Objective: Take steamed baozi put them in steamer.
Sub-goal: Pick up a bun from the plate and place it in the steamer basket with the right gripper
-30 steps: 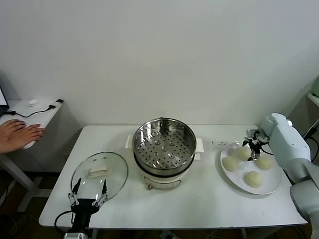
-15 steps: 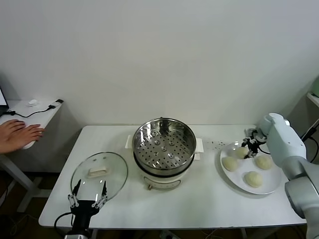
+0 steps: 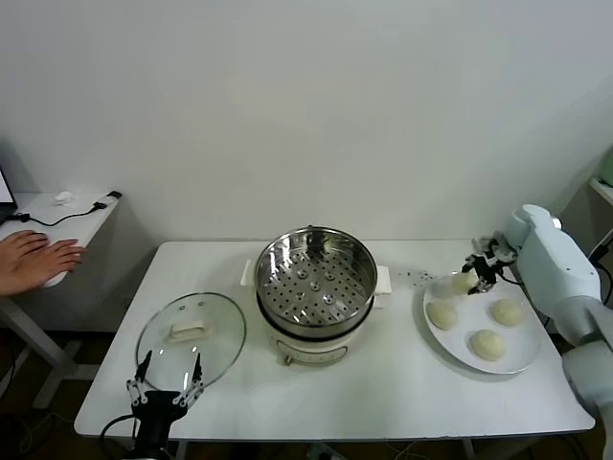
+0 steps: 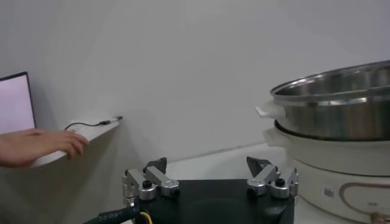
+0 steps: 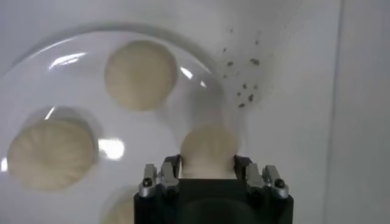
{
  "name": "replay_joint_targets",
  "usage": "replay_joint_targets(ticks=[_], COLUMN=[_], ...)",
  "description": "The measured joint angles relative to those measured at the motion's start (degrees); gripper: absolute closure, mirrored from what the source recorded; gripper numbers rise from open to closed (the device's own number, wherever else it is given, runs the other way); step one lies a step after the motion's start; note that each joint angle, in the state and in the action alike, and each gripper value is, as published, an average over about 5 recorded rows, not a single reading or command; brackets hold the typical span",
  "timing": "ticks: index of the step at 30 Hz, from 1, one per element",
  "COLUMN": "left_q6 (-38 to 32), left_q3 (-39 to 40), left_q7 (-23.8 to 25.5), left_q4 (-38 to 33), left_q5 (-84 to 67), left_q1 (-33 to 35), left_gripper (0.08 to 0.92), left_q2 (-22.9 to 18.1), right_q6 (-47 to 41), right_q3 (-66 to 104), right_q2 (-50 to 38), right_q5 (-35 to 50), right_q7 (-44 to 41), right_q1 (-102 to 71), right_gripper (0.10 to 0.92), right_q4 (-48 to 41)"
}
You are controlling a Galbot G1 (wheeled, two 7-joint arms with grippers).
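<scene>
Dough like this reads as light, soft and springy with a smooth skin, so a steamed baozi should weigh almost nothing but dent or tear if squeezed hard. The right hand [image 3: 476, 275] has its fingers closed lightly around one baozi [image 5: 209, 148], gripping it across its widest part, one finger on each flank; in the head view the bun appears lifted just clear of the white plate [image 3: 524, 361], above the plate's far edge. That hold across the middle looks like the sensible one: pinching near the top would likely crease the pleats, and a grip too low could let the rounded base slip out.

Three more baozi [image 3: 442, 314] lie on the plate just beneath and beyond the right hand's fingertips, apart from one another. The steamer [image 3: 316, 287] stands well off to the right hand's inner side, its perforated tray bare. Dark specks [image 5: 244, 85] dot the tabletop [image 3: 402, 383] just off the plate's rim.

The left hand [image 3: 163, 389] hangs idle at the tabletop's near edge, fingers spread wide and holding nothing, with the glass lid [image 3: 191, 334] lying just ahead of it.
</scene>
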Motion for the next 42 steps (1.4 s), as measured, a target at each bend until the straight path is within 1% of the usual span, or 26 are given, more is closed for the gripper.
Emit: replay_joint_targets(ticks=[6,11,17,23,31,42], left_q6=[-0.06,-0.19,-0.67,-1.13,-1.59,-1.55], left_q3=[0.08,0.36,0.55,0.61,0.56,0.19], left_q7=[-0.04,-0.01,0.06,0.11,0.23,0.18], left_q4=[-0.08,0.14,0.27,0.28,0.47,0.3], left_q5=[0.0,0.13,0.33,0.34,0.38,0.24], left_q1=[0.39,0.42,0.95,1.71,2.32,2.74], left_gripper=[0.177,0.177,0.177,0.177,0.177,0.177], left_q2=[0.0,-0.02,-0.02,-0.02,0.06,0.08], right_q6=[3.48,7.25,11.85,15.56,18.69,20.36], right_q3=[-12.29,-21.21,-28.03,-31.47,-33.53,-33.45], right_q2=[-0.45,1.04,4.51,8.78,13.97,18.93], right_q5=[7.84,11.27,12.18,10.35,5.88,-0.44], right_q7=[-2.18,-2.78,-2.21,-0.43,2.14,4.2], right_q1=[7.83,14.14,18.57,19.88,18.6,13.75], right_gripper=[0.431,0.426,0.427,0.424,0.431,0.43], right_q4=[7.79,14.36,21.89,27.16,29.15,25.24])
